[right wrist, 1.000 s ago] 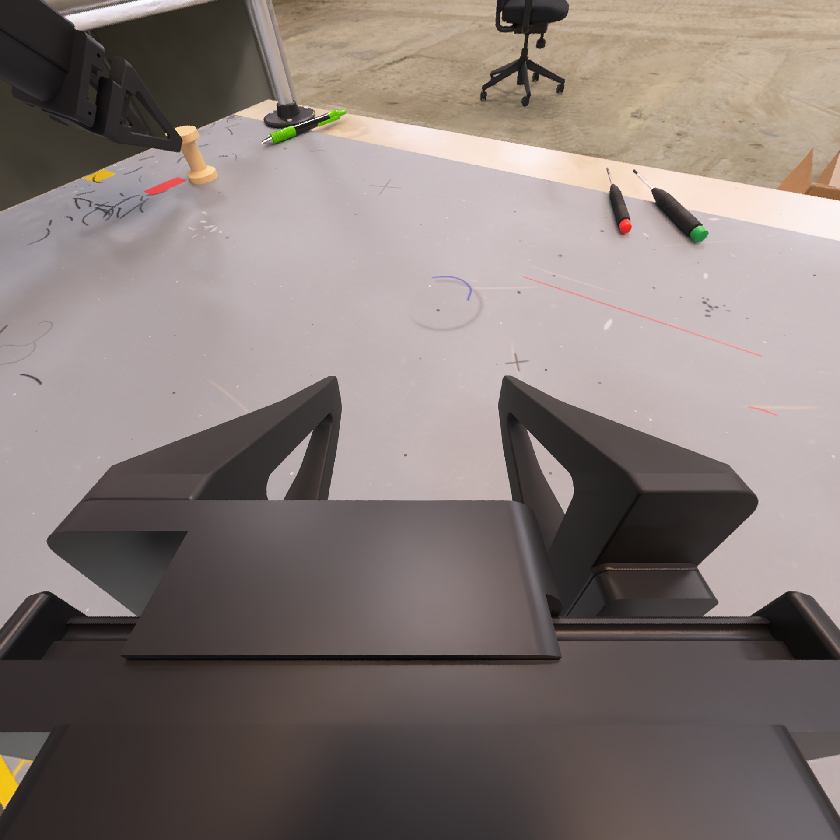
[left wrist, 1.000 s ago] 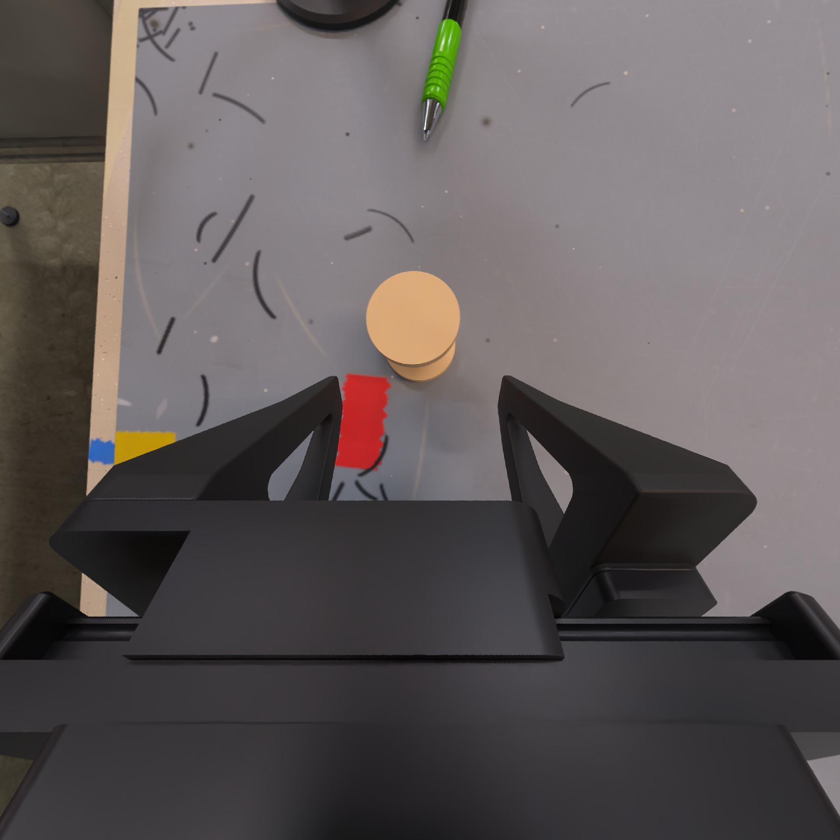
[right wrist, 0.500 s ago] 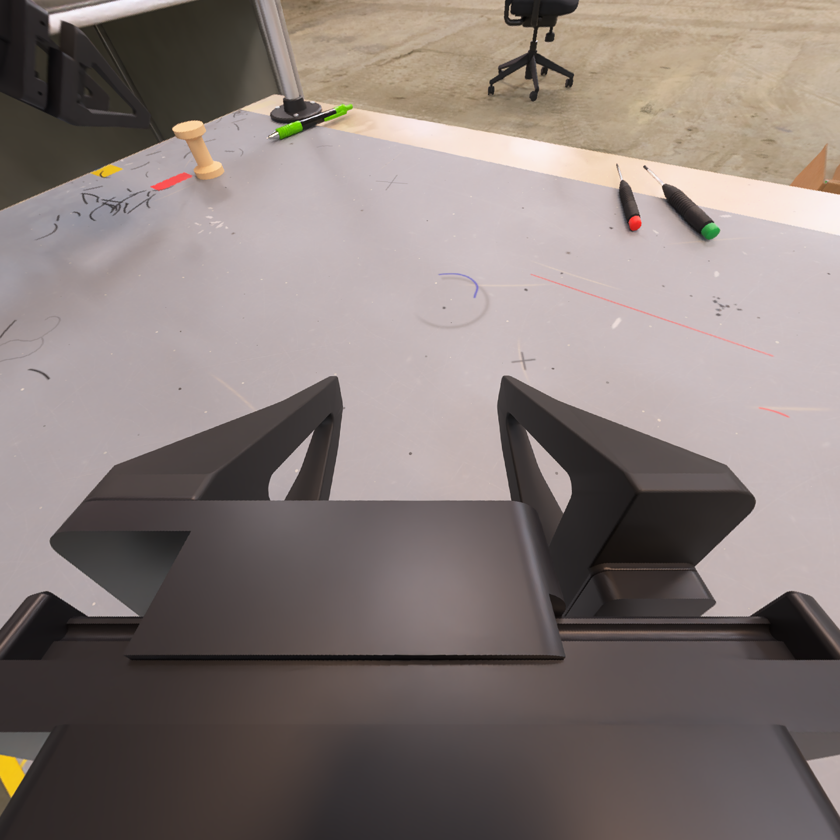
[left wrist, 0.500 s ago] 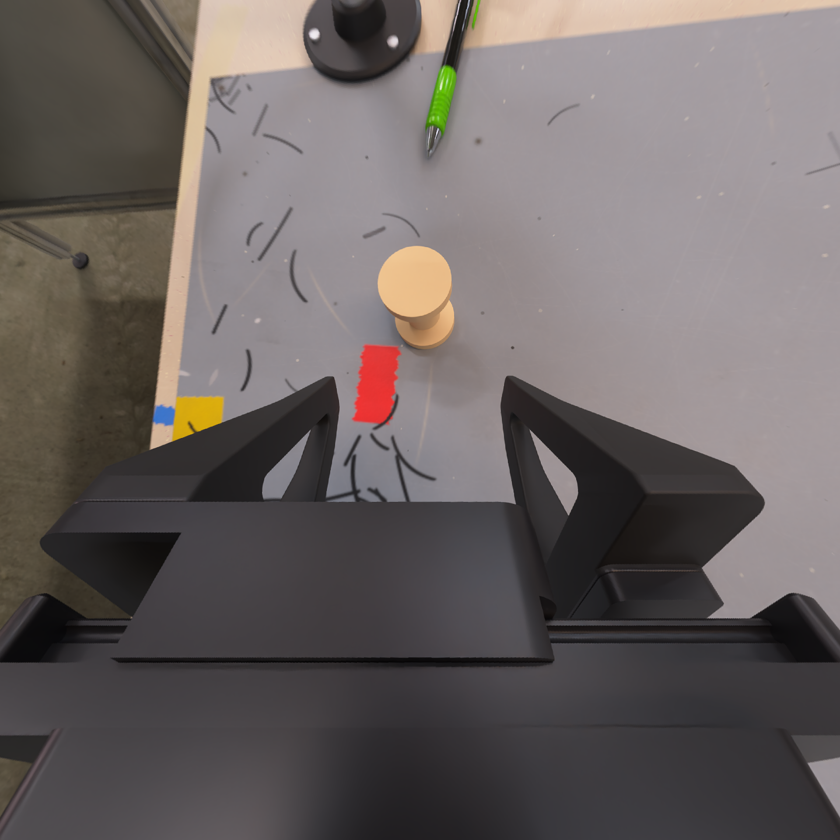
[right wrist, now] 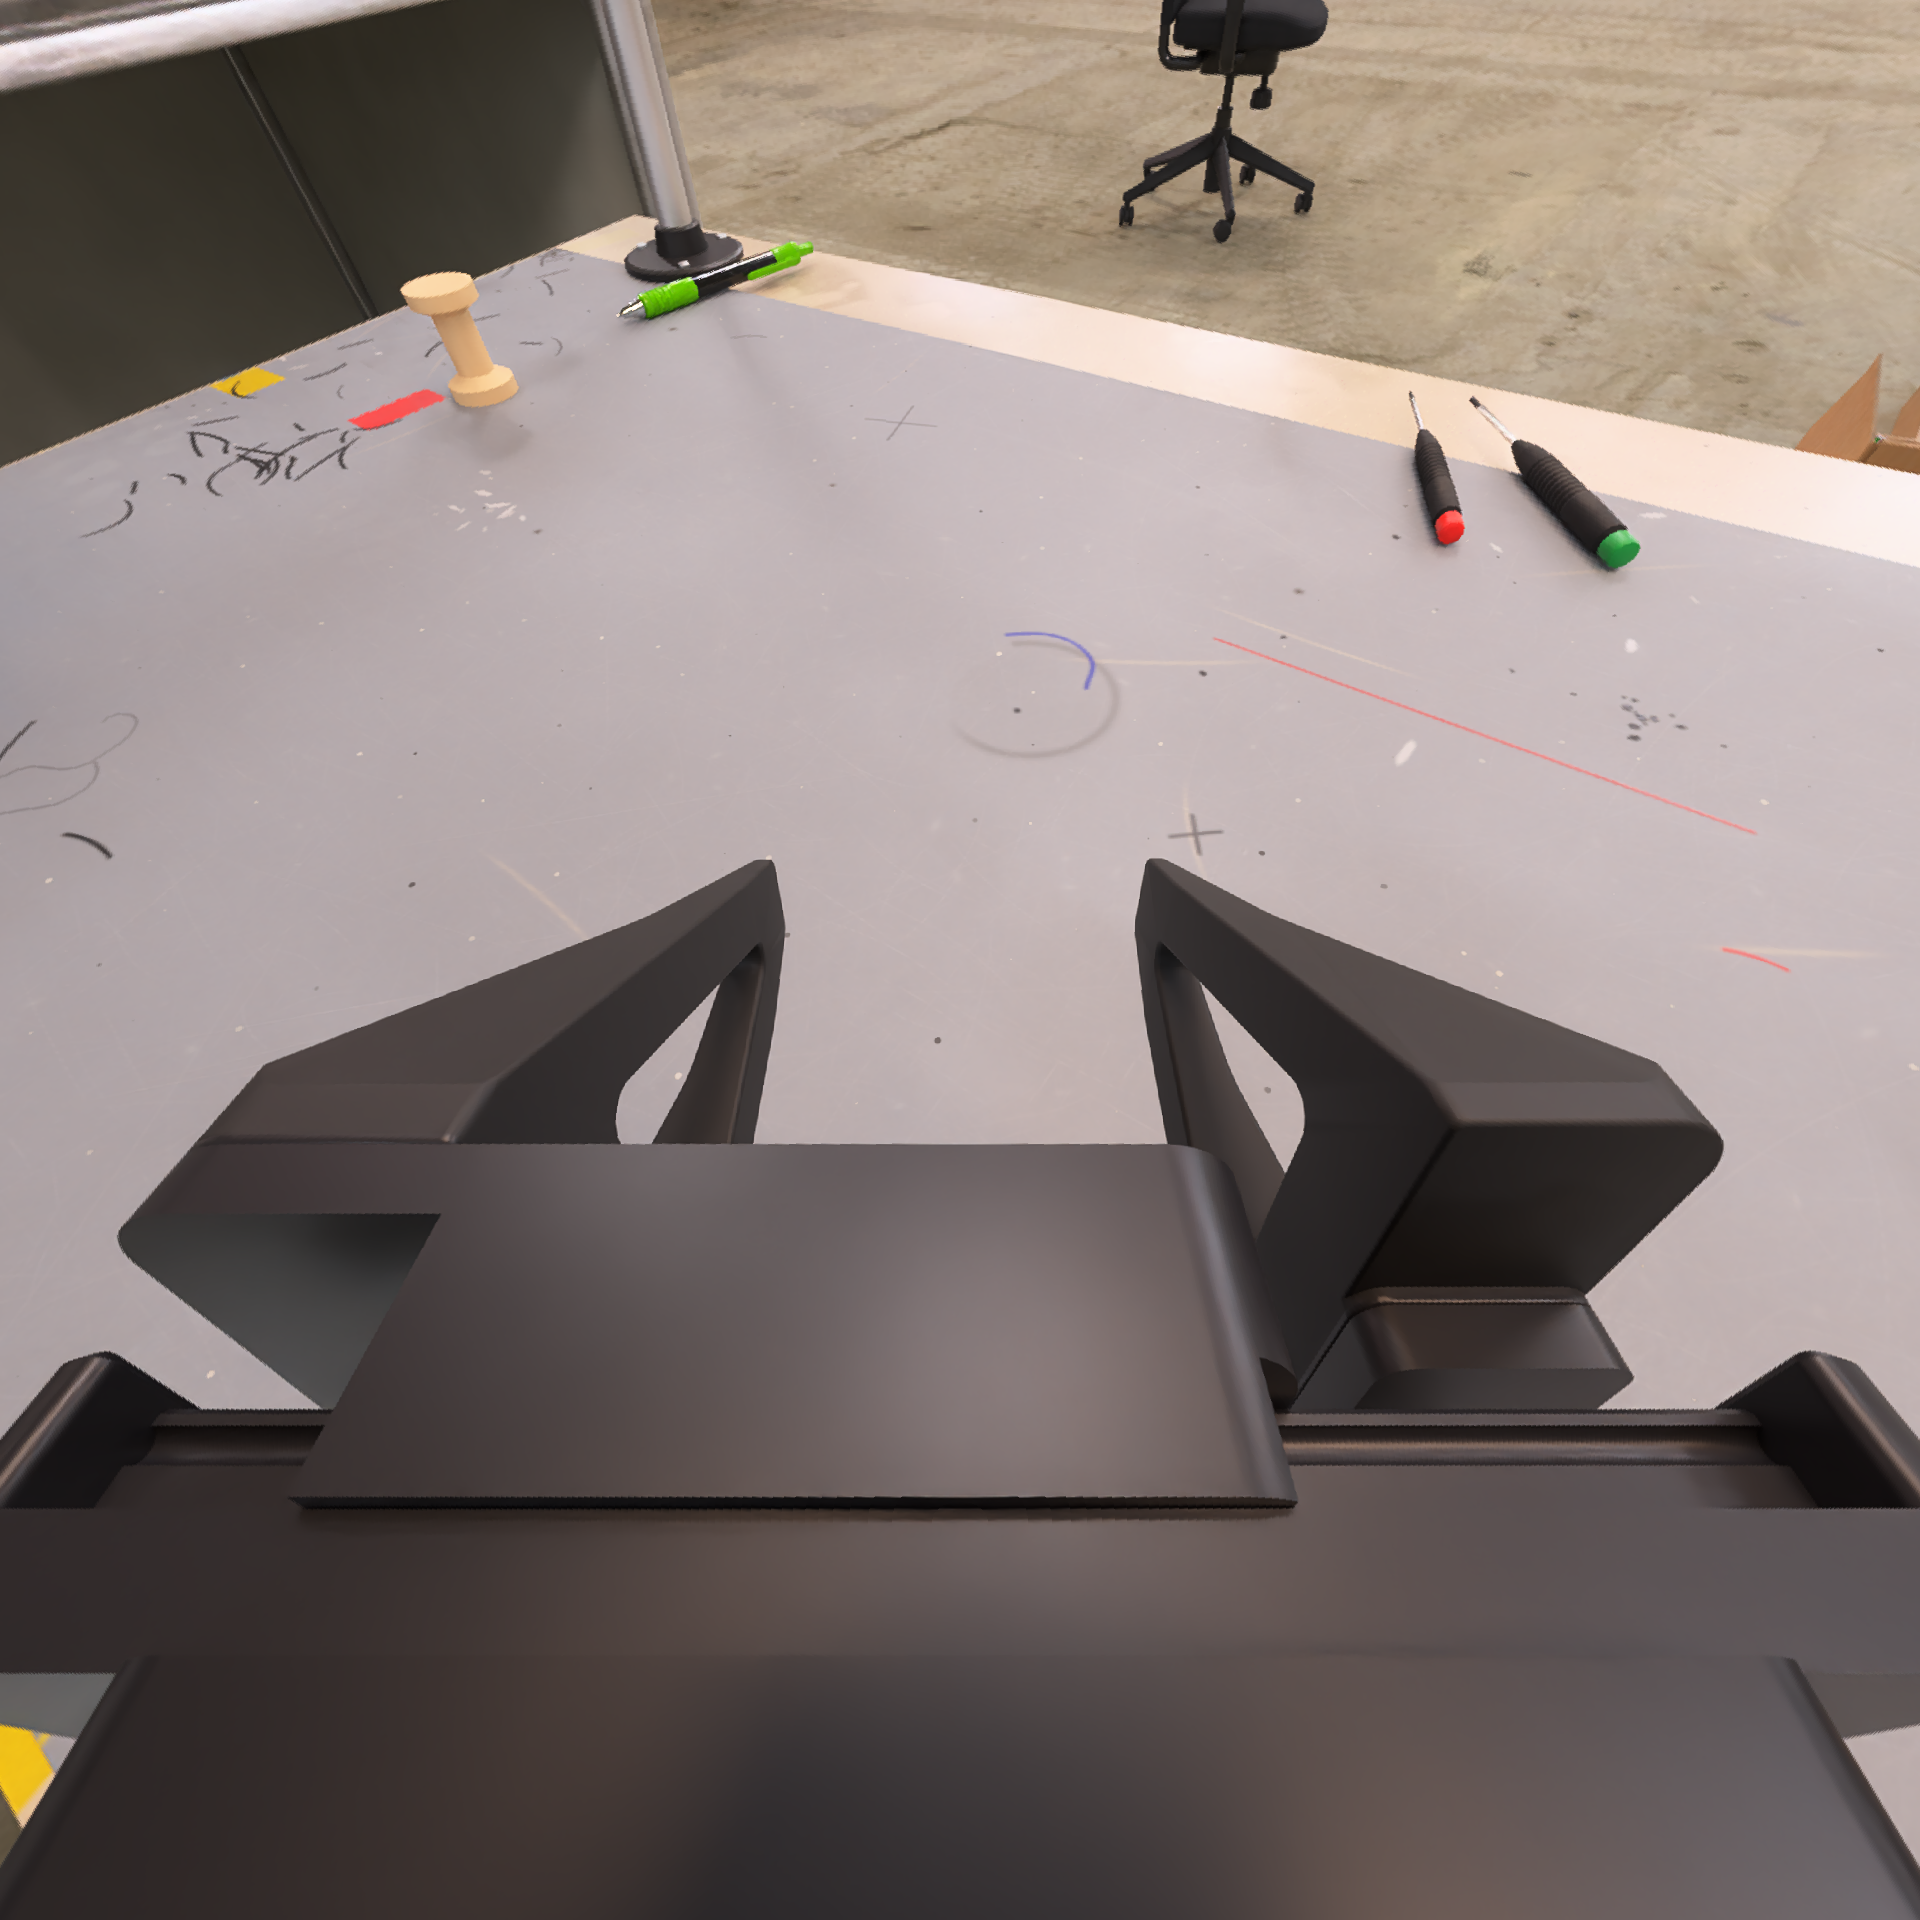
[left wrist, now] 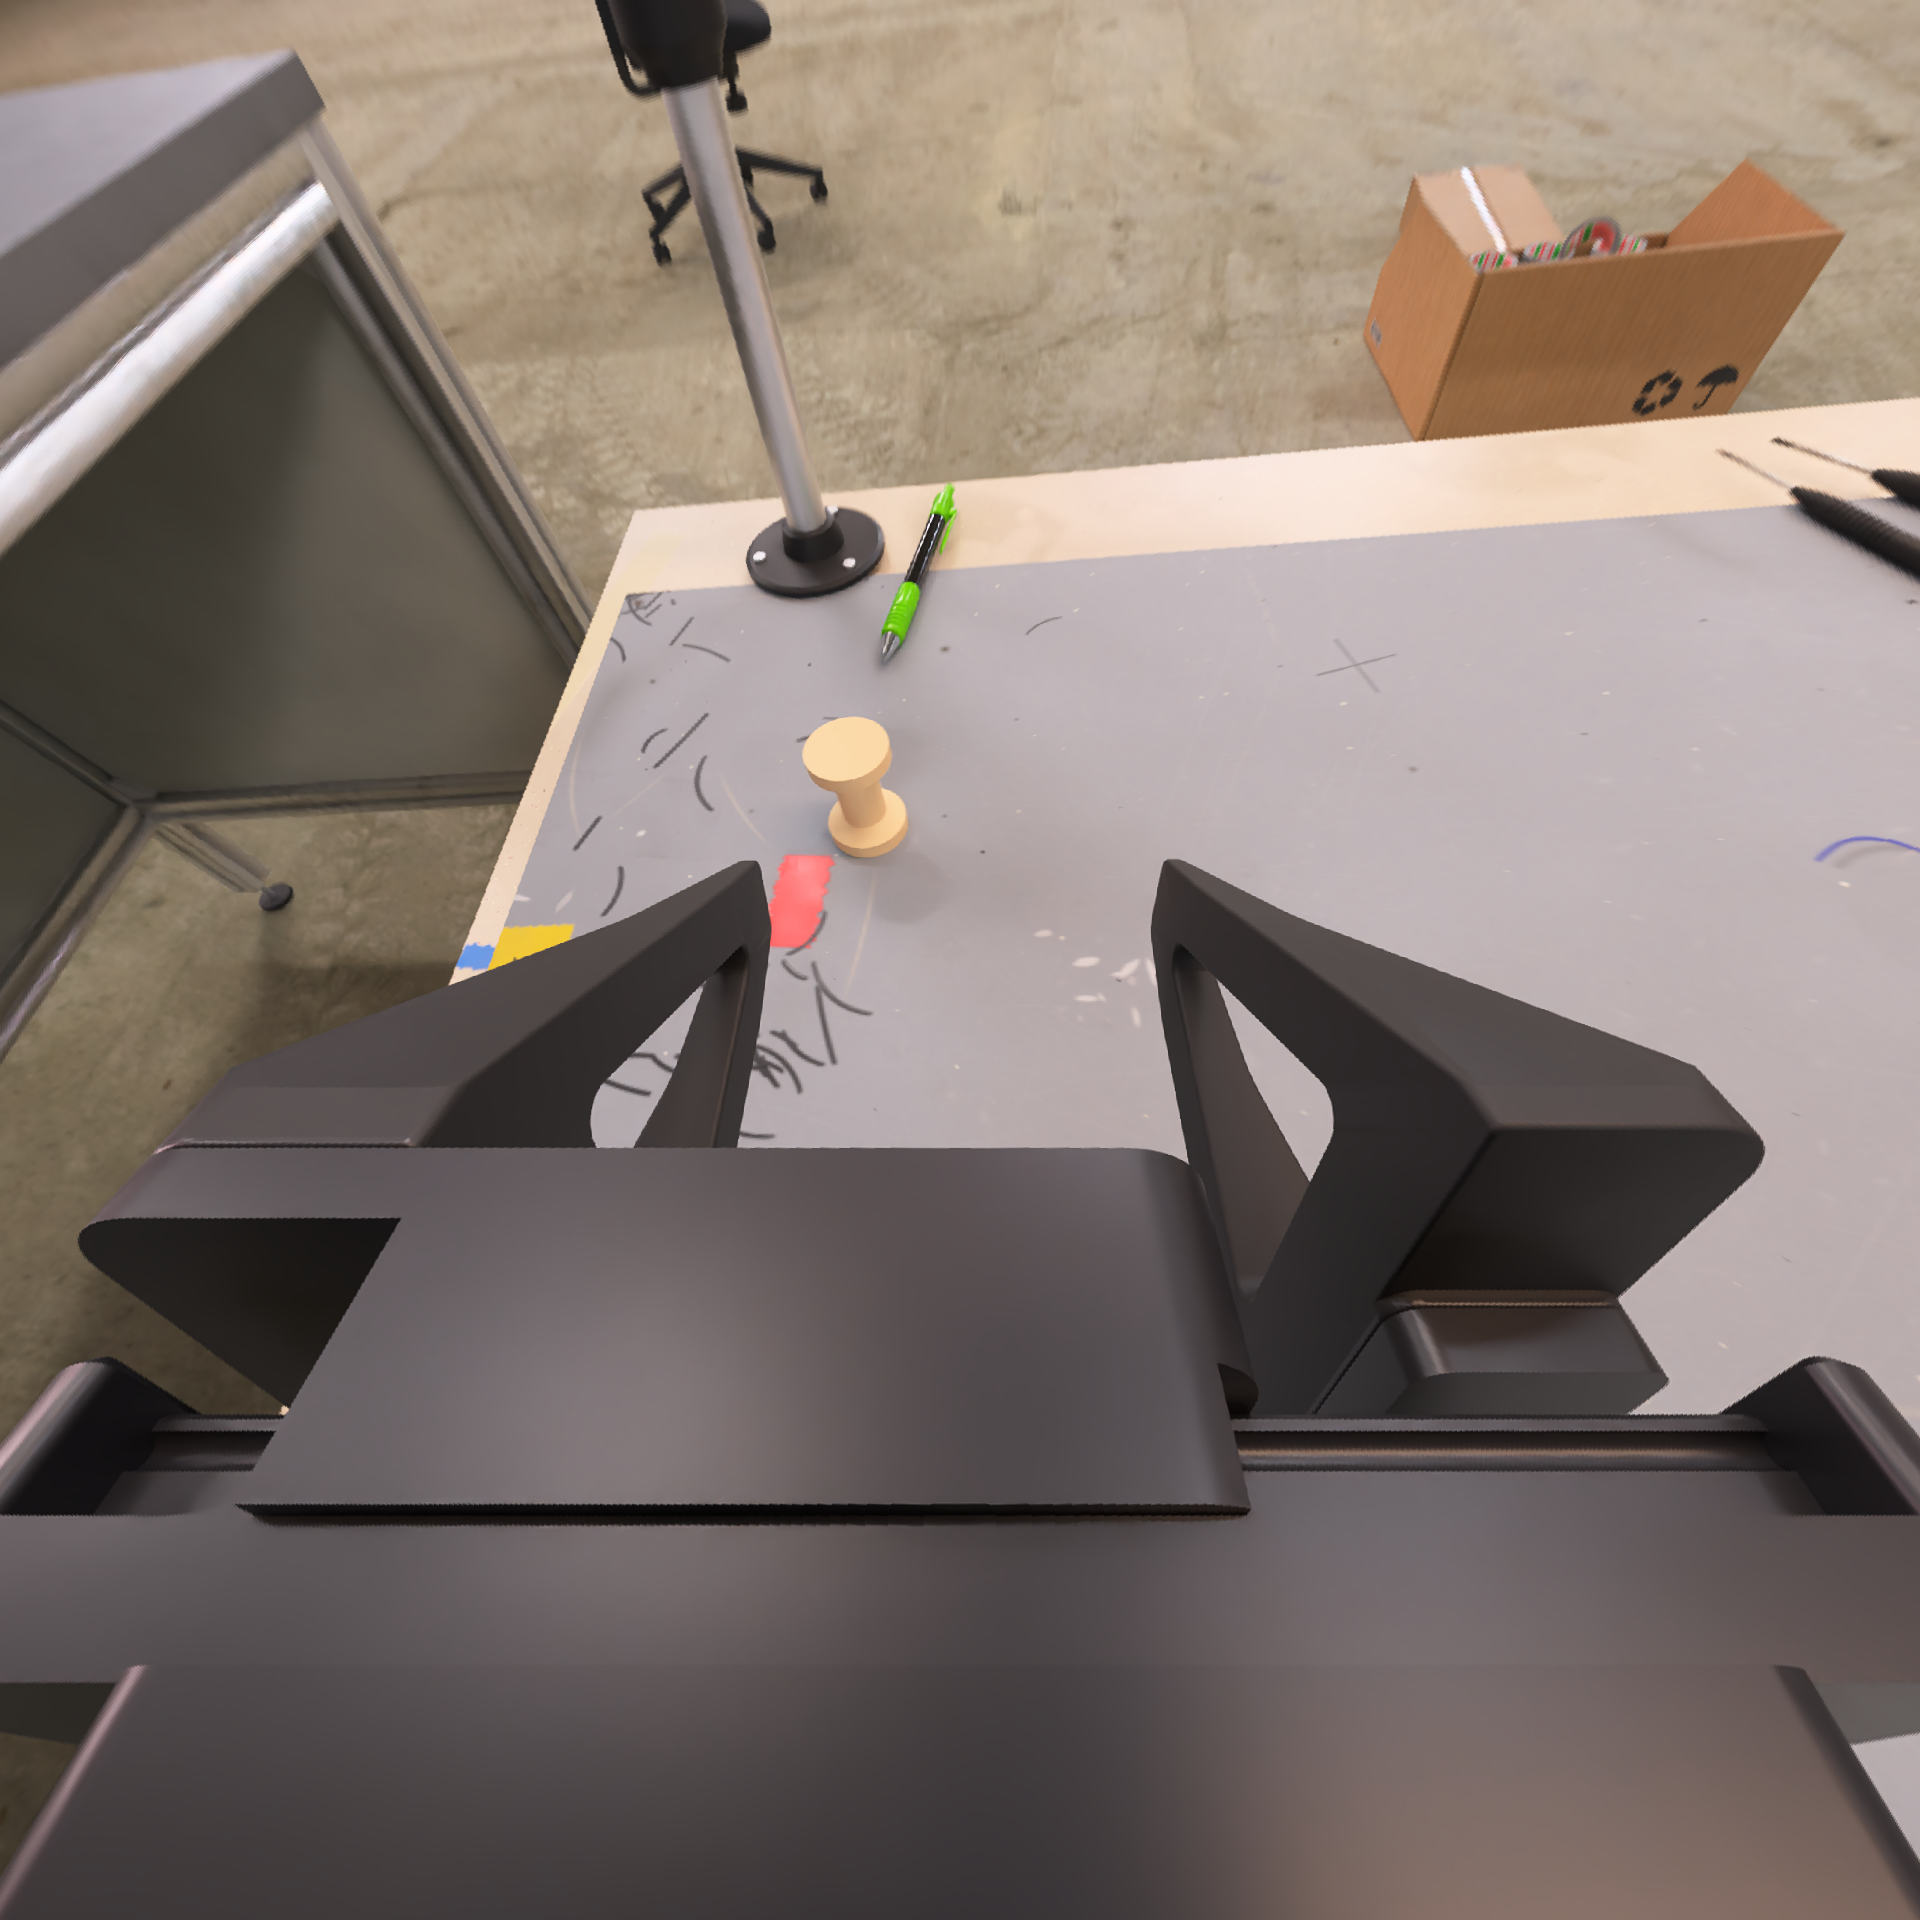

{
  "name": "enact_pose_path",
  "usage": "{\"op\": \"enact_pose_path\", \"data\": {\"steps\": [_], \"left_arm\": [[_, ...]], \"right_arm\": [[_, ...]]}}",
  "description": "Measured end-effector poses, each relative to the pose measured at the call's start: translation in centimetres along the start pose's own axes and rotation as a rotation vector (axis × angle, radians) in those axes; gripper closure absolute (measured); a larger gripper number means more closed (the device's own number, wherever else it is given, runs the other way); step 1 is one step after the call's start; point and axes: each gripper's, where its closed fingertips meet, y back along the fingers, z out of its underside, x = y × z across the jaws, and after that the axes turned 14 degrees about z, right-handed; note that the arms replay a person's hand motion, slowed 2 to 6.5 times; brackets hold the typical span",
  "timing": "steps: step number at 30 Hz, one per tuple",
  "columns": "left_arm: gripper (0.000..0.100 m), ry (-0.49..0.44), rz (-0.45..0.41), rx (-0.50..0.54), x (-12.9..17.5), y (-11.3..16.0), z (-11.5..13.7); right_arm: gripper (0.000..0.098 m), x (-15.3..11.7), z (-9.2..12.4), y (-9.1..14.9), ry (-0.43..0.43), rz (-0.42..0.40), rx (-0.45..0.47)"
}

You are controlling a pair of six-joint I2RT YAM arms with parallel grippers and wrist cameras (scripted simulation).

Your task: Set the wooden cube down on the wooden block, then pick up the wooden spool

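A light wooden spool stands upright on the grey mat near the table's far left corner, next to a red tape patch. It also shows in the right wrist view, far off at upper left. My left gripper is open and empty, well back from the spool and above the mat. My right gripper is open and empty over the middle of the mat. No wooden cube or wooden block shows in either view.
A green pen lies beside a black pole base at the far edge. Two screwdrivers lie at the right. Yellow tape marks the left table edge. A cardboard box and an office chair stand on the floor.
My left gripper has pulled back and up from the spool and tilted forward, so the spool looks smaller and farther. It has left the right wrist view. The right gripper shifted slightly.
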Motion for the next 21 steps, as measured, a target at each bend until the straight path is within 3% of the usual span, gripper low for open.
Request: {"op": "enact_pose_path", "data": {"steps": [10, 21], "left_arm": [[0.039, -0.047, -0.116, 0.116, 4.6, 5.1, 1.6], [0.04, -0.027, -0.094, 0.042, 4.7, 4.7, 3.2]], "right_arm": [[0.04, 0.0, -0.1, 0.1, -0.002, -0.003, 0.002], [0.0402, -0.2, -0.5, 0.3, -0.002, -0.008, 0.011]]}}
